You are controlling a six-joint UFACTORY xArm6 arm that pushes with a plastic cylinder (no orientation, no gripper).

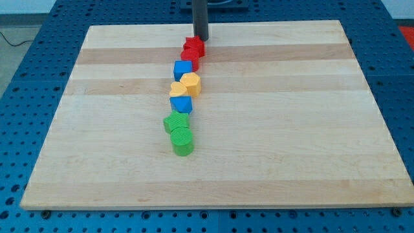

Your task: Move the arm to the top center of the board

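Observation:
My tip [201,39] rests on the wooden board [291,129] at its top centre, just above and right of a red star block [193,46]. Below it a chain of blocks runs down the middle: a second red block [189,59], a blue cube [183,68], a yellow hexagon block [191,83], a yellow heart block [178,89], a blue block [181,104], a green star block [175,122] and a green cylinder [182,140]. The tip sits beside the red star block; contact cannot be told.
The board lies on a blue perforated table [39,58]. The board's top edge is just above the tip. A cable lies on the grey surface beyond the table at the view's top left [13,40].

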